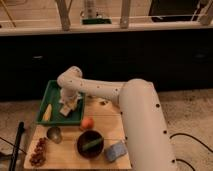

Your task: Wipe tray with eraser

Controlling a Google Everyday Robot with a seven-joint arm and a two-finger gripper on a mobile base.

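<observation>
The green tray [54, 90] sits at the back left of the wooden table. My gripper [67, 105] reaches down into the tray's right half from the white arm [100, 92]. A small pale block with a darker top, the eraser [65, 110], lies on the tray floor right under the gripper. Whether the gripper holds it is hidden by the wrist. A yellow object [47, 114] lies in the tray's front left corner.
On the wooden table [112, 125] stand an orange round object [87, 122], a dark bowl [90, 144] with something green in it, a blue-grey sponge pad [116, 151], a metal cup [54, 133] and a bunch of reddish grapes [37, 151]. A black pole [18, 145] stands at the left.
</observation>
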